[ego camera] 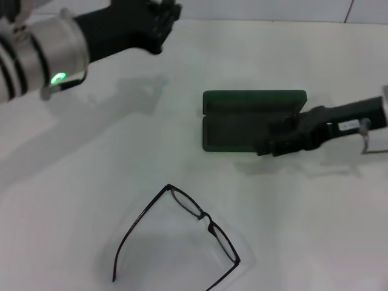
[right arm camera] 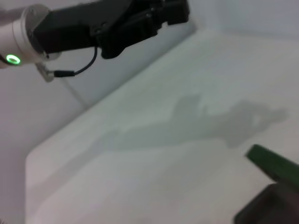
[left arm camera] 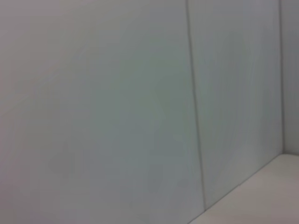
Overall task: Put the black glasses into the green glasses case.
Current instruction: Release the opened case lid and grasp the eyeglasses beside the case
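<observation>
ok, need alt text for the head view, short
A dark green oblong hard glasses case lies open on the white table, with the right tool at the edge of its near half. Thin-framed black glasses, arms unfolded, lie nearer the robot, apart from the case. The left tool hangs above the table's far left.

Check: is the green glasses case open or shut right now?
Open. The green glasses case lies with both halves spread flat, its dark inside showing and nothing visible in it; the right gripper is at its near edge.
</observation>
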